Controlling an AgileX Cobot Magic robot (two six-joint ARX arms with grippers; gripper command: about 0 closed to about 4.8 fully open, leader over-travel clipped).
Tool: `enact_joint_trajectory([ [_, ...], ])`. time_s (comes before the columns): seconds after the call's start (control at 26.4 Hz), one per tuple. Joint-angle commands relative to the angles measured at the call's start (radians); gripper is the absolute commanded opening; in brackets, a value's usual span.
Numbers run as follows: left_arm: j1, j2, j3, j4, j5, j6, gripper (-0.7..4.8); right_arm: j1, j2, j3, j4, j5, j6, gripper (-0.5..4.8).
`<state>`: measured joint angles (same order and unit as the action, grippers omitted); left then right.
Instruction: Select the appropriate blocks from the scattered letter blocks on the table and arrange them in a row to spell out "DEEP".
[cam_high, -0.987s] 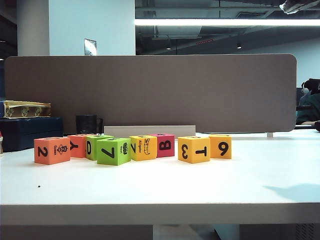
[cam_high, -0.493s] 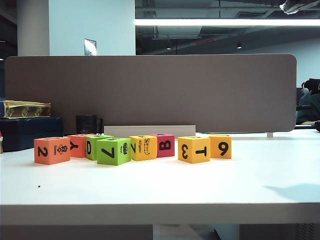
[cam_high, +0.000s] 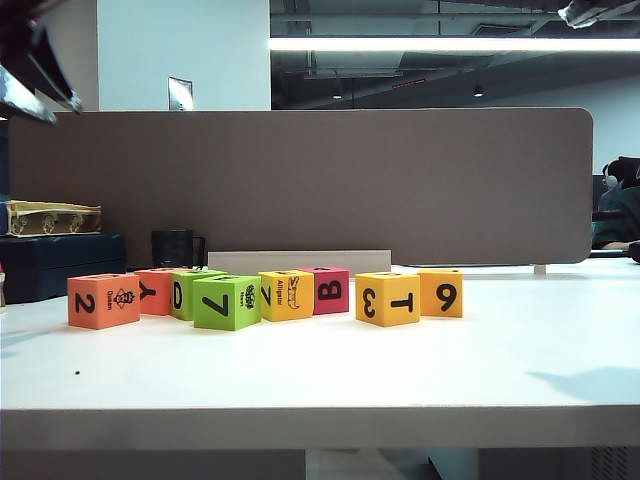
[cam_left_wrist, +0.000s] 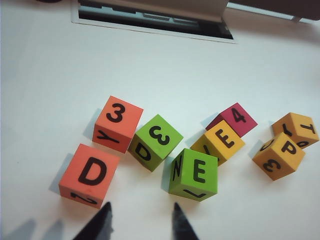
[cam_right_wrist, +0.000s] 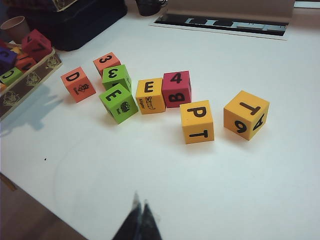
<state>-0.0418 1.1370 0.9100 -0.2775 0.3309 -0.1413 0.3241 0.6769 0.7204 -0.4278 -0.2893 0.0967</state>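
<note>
**Eight letter blocks wait on white counter**

Eight cubes sit in a loose row across the middle of the counter (cam_high: 400, 370). Seen from the left wrist camera, the salmon D block (cam_left_wrist: 90, 174) lies nearest the left pincer (cam_left_wrist: 141, 222), whose dark fingertips stand apart above bare counter, holding nothing. Beside it are the green E block (cam_left_wrist: 194, 174), the yellow E block (cam_left_wrist: 220, 142) and, farther off, the yellow P block (cam_left_wrist: 279, 156). The right pincer (cam_right_wrist: 139, 210) hovers over empty counter (fingertips pressed together), well apart from the cubes. In the exterior view the left arm (cam_high: 35, 60) shows blurred at the upper left of the frame.
</note>
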Motion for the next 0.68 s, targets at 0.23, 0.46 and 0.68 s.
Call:
enact_joint_trajectory([
  [0.23, -0.002, 0.128, 0.084, -0.009, 0.003, 0.130, 1.97, 0.001, -0.001, 0.007, 0.012, -0.003, 0.000, -0.06],
  [0.46, -0.003, 0.229, 0.179, -0.090, -0.046, 0.239, 4.03, 0.001, -0.001, 0.006, 0.011, -0.002, 0.000, -0.05],
  [0.68, -0.003, 0.343, 0.267, -0.166, -0.084, 0.328, 4.09, 0.001, 0.000, 0.006, 0.004, -0.002, 0.000, -0.06],
])
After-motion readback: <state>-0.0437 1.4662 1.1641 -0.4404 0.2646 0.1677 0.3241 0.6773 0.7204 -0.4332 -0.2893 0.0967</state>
